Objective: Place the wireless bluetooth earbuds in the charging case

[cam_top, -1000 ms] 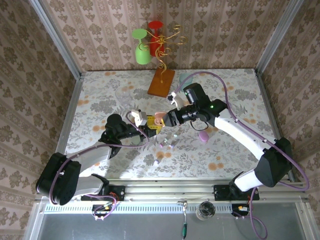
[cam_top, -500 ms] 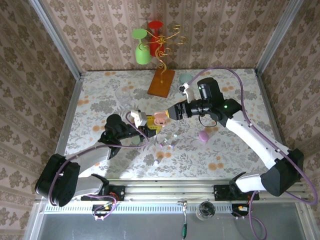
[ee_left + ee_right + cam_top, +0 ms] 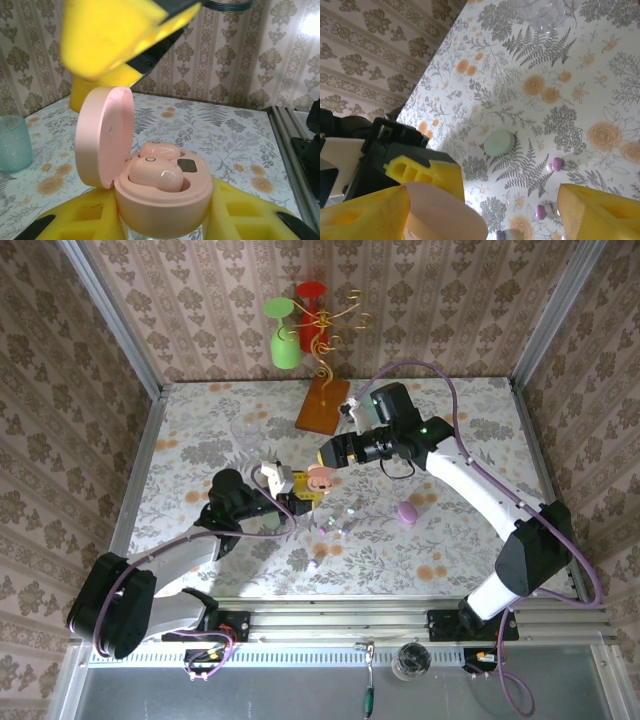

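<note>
The left pincer (image 3: 165,220) is pressed together on the lower half of an open pink case (image 3: 165,202), one yellow finger (image 3: 75,220) on each side of its rounded base. In the top view this pincer (image 3: 303,496) holds the case (image 3: 320,478) just ahead of its tips. The lid (image 3: 105,137) stands nearly upright on the left of the case, hinged low, with its hollow face turned toward the wells. Two pink earbuds (image 3: 156,175) lie inside the case between the left pincer's fingers, one behind the other. Their domed backs face up and their long axes run crosswise, from finger to finger. A small dark window (image 3: 186,164) sits in the case just right of them. The right pincer (image 3: 328,457) is angled in at the top of the lid with its jaws spread wide. From its own camera, the right pincer (image 3: 475,212) has the pink lid (image 3: 445,215) between its yellow fingers (image 3: 362,215), hard against the left-hand one; whether they touch cannot be told. Below the gap between those fingers, on the flowered table (image 3: 520,100), lie a mint green case (image 3: 499,143) and several loose purple earbuds (image 3: 555,163), the buds nearer the right-hand finger. A purple case (image 3: 406,511) rests on the table under the right arm, well apart from both pincers.
</note>
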